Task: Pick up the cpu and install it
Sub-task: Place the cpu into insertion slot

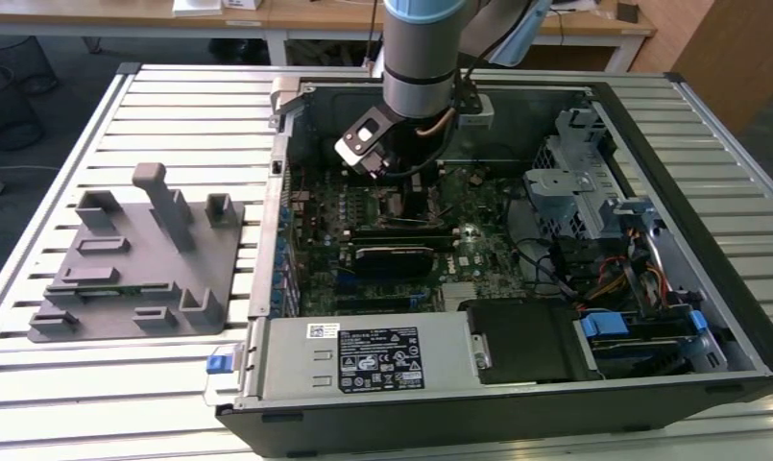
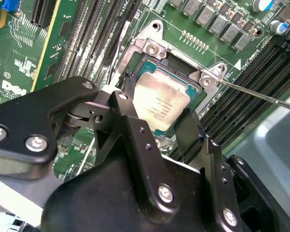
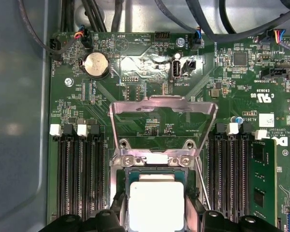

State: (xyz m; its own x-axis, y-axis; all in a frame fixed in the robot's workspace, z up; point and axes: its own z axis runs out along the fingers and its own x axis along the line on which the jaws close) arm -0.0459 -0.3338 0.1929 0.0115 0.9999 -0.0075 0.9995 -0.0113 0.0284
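Observation:
The cpu (image 2: 159,101) (image 3: 157,205) is a small square chip with a pale silver top. My gripper (image 2: 157,116) (image 3: 157,210) is open around it, one black finger (image 2: 128,108) beside each of two opposite edges. The chip sits level right over the open socket (image 2: 197,93), whose dark frame shows around it; I cannot tell whether it rests in the socket. The metal load plate (image 3: 162,104) stands flipped open beyond the socket, and the thin lever (image 2: 261,94) (image 3: 202,186) is swung out. In the exterior view the gripper (image 1: 397,182) reaches down into the open computer case (image 1: 642,379).
Memory slots (image 3: 79,179) (image 3: 229,174) flank the socket on both sides, one holding a green module (image 3: 261,176). A grey box with a label (image 1: 360,355) fills the case's near side, a drive cage (image 1: 578,192) the exterior view's right. A grey fixture (image 1: 136,259) sits on the slatted table.

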